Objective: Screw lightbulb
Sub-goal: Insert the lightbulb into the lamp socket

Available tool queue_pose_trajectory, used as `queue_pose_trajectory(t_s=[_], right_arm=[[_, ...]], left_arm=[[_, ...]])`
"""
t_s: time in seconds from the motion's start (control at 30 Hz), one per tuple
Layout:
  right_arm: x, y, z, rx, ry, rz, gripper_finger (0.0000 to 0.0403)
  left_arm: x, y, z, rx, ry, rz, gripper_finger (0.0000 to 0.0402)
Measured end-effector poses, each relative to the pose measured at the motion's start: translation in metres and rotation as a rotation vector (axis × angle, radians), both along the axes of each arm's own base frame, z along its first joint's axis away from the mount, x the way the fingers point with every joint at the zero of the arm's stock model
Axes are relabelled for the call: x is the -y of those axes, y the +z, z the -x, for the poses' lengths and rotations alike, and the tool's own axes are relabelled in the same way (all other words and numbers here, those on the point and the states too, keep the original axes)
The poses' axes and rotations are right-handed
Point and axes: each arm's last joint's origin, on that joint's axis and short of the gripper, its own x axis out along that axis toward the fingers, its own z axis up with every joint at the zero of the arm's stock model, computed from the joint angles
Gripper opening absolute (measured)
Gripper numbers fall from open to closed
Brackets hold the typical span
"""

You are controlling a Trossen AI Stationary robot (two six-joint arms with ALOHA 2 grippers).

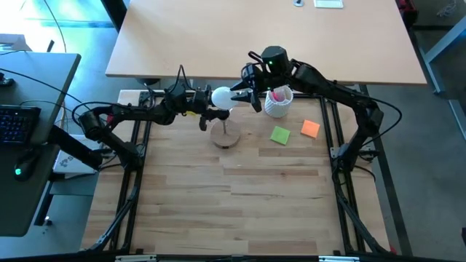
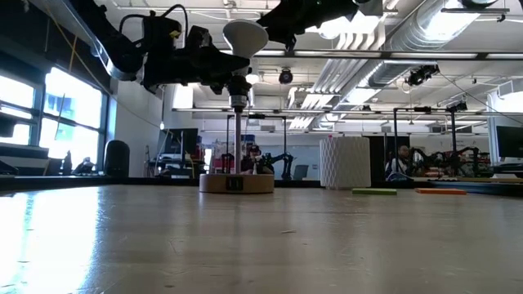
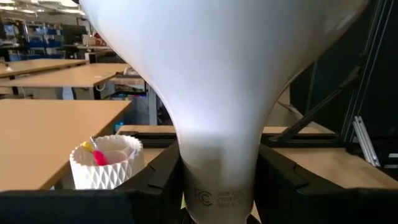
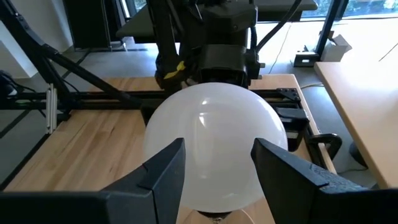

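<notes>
Both arms meet over the far middle of the worktop [image 1: 240, 189], right above the socket stand [image 1: 225, 136]. The lightbulb [image 1: 221, 97] is up in the air there, globe on top, neck pointing down toward the black socket on its round wooden base. In the low view the lightbulb [image 2: 245, 34] sits directly over the stand's upright stem [image 2: 238, 139], and the base of the stand [image 2: 236, 182] rests flat on the wood.

The left pincer [image 1: 206, 113] comes in from the left and is clamped on the bulb's neck: in the left wrist view the two dark fingers [image 3: 158, 177] press against either side of the narrow neck just under the flare of the lightbulb [image 3: 217, 93].

The right pincer [image 1: 244, 93] reaches in from the far right. Its two fingers [image 4: 165, 168] are spread apart on either side of the globe of the lightbulb [image 4: 214, 146], close by it; whether they touch the glass I cannot tell.

Just right of the action stands the white ribbed cup [image 1: 277, 102] with pink contents, also visible in the left wrist view [image 3: 104, 163] and as a tall ribbed shape in the low view [image 2: 344, 162]. Farther right on the worktop lie a green sticky note [image 1: 280, 135] and an orange sticky note [image 1: 310, 129], flat and apart from each other.
</notes>
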Motion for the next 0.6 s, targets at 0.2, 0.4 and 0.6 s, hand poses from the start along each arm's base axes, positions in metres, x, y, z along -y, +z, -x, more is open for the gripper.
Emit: queue_pose_trajectory(t_s=[0.2, 0.4, 0.6], right_arm=[[-0.001, 0.006, 0.004, 0.022, -0.001, 0.031, 0.019], [-0.001, 0.033, 0.031, 0.077, -0.05, 0.075, 0.0205], [-0.008, 0.048, 0.061, 0.045, -0.039, 0.099, 0.0211]], left_arm=[[-0.001, -0.001, -0.002, 0.031, 0.002, -0.008, 0.0134], [0.0, -0.001, -0.003, 0.038, -0.001, -0.017, 0.0134], [0.005, 0.0, -0.006, 0.053, -0.008, -0.052, 0.0134]])
